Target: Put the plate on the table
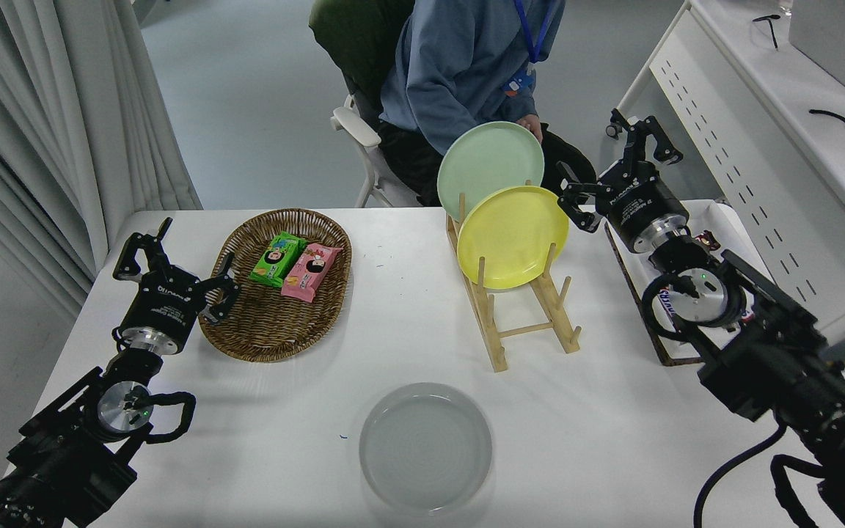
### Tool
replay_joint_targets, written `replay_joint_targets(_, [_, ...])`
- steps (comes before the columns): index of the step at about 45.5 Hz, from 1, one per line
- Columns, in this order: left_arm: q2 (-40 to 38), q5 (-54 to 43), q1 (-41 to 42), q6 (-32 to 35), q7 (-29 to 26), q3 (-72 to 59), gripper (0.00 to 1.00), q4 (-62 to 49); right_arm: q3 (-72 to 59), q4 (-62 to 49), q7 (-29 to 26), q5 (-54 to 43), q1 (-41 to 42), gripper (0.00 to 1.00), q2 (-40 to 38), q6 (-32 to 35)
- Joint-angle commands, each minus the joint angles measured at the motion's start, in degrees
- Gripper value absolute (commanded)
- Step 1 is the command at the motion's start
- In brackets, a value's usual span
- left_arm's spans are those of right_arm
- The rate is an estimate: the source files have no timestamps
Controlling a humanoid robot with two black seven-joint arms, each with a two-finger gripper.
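Light grey plate [426, 446] lying flat, rim up, round with no long axis, on the white table [598, 425] near its front edge, right gripper [619, 166] raised beside the yellow plate [513, 235], jaws wide and empty, left gripper [171, 265] parked lower left, jaws spread, pale green plate [490, 165] partly hidden behind the yellow one.

We see a plain light grey plate [426, 446] on our white table [598, 440], a yellow plate [512, 236] and a pale green plate [485, 161] in a light wooden rack [518, 323], and green [276, 259] and pink [310, 272] snack packs in a brown woven basket [276, 323]. Our grippers, left [173, 275] and right [624, 165], are black.
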Motion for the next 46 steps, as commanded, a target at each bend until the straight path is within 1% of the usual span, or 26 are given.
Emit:
replay_joint_targets(1, [0.00,-0.01,0.00,-0.01,0.00,0.00,1.00,-0.03,5.27,-3.23,1.16,-1.37,-4.50,1.00,2.14,-0.06])
replay_joint_targets(21, [0.00,-0.01,0.00,-0.01,0.00,0.00,1.00,-0.03,19.68,-5.87,2.30,-1.29,-6.96,1.00,6.10,0.73])
replay_joint_targets(27, [0.00,-0.01,0.00,-0.01,0.00,0.00,1.00,0.05,19.34,-5.78,2.56,-1.29,-8.37,1.00,6.54,0.91])
replay_joint_targets(40, [0.00,-0.01,0.00,-0.01,0.00,0.00,1.00,-0.03,19.07,-5.96,2.56,-1.29,-8.37,1.00,6.54,0.82])
replay_joint_targets(46, [0.00,-0.01,0.00,-0.01,0.00,0.00,1.00,0.05,16.09,-6.05,2.47,-1.46,-8.28,1.00,6.19,0.73])
